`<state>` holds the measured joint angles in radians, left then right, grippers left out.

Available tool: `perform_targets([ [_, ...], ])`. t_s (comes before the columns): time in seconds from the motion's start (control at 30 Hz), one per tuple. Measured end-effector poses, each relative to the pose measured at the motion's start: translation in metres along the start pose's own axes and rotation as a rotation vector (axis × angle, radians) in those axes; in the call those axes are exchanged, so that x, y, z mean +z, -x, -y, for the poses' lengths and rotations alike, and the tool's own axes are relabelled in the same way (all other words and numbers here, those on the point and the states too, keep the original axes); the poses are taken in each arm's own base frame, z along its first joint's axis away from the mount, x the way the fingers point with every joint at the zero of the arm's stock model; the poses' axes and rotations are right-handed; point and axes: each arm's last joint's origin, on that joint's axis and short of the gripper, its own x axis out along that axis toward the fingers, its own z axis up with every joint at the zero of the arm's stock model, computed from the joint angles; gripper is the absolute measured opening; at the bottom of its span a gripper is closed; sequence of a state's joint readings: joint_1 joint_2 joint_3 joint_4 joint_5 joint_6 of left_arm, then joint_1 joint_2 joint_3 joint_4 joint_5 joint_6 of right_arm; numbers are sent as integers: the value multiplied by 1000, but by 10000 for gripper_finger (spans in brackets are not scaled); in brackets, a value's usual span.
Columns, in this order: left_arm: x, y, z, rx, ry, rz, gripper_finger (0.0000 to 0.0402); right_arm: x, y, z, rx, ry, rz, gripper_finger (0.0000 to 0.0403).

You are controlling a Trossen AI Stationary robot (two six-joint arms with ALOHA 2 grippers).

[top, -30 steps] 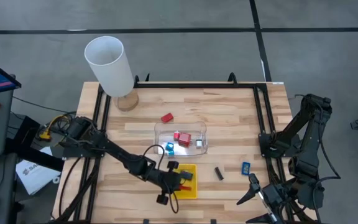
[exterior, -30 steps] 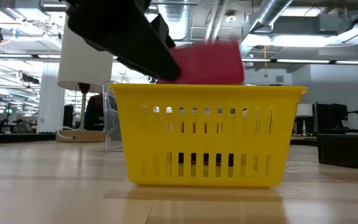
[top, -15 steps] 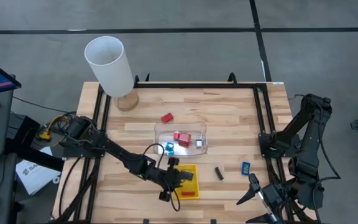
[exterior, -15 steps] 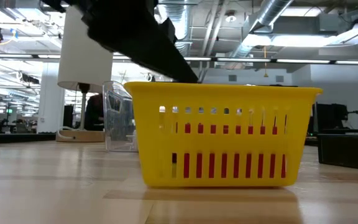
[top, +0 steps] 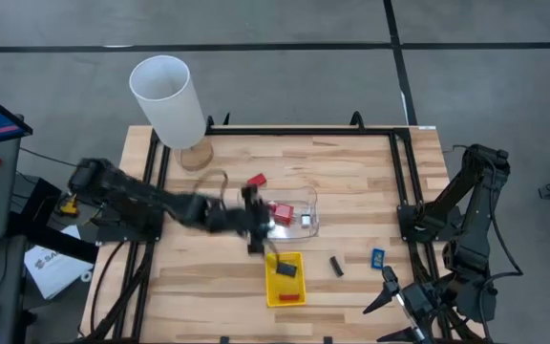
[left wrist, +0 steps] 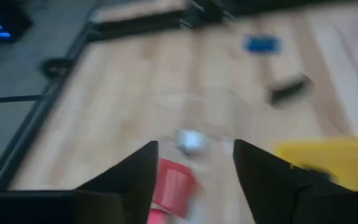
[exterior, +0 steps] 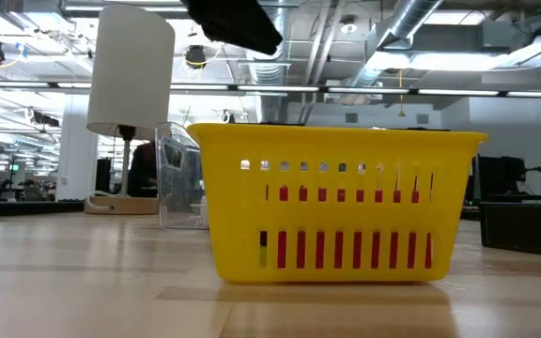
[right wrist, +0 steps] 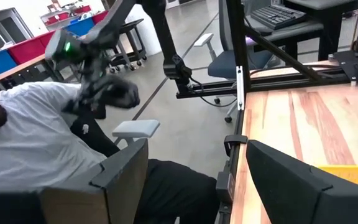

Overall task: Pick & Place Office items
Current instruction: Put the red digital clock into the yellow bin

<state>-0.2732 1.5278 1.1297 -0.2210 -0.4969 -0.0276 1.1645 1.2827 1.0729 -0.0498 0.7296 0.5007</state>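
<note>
High view: the left gripper (top: 256,229), fingers spread and empty, hung beside the clear plastic tray (top: 307,203) of red blocks (top: 280,210), apparently for another pick toward the yellow tray (top: 272,296), while the right gripper (top: 399,304) waited open at the table's edge.

A tall white cylinder (top: 167,100) stands at the wooden table's (top: 351,182) corner.

Two trays: yellow tray (top: 273,291), clear tray (top: 307,203) (red and blue pieces, one small white block (top: 167,99)).
</note>
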Motion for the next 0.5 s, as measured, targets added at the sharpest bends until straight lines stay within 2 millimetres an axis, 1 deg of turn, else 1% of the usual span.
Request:
perform_targets([
  [0.07, 7, 4, -26, 17, 39, 27, 227, 0, 0, 0, -1, 2, -2, 265],
  [0.13, 12, 8, -49, 30, 81, 48, 248, 0, 0, 0, -2, 4, -2, 265],
  [0.17, 15, 10, -58, 34, 99, 52, 256, 0, 0, 0, -2, 5, -2, 265],
  [0.23, 18, 12, -72, 38, 104, 3, 266, 0, 0, 0, -2, 4, -2, 265],
  [0.33, 26, 11, -83, 55, 83, -77, 264, 0, 0, 0, -3, 6, -3, 265],
  [0.43, 35, 3, -82, 71, 21, -129, 249, 0, 0, 0, -3, 7, -4, 265],
  [0.5, 48, 2, -84, 90, 2, -122, 239, -1, 0, 1, -5, 11, -8, 265],
])
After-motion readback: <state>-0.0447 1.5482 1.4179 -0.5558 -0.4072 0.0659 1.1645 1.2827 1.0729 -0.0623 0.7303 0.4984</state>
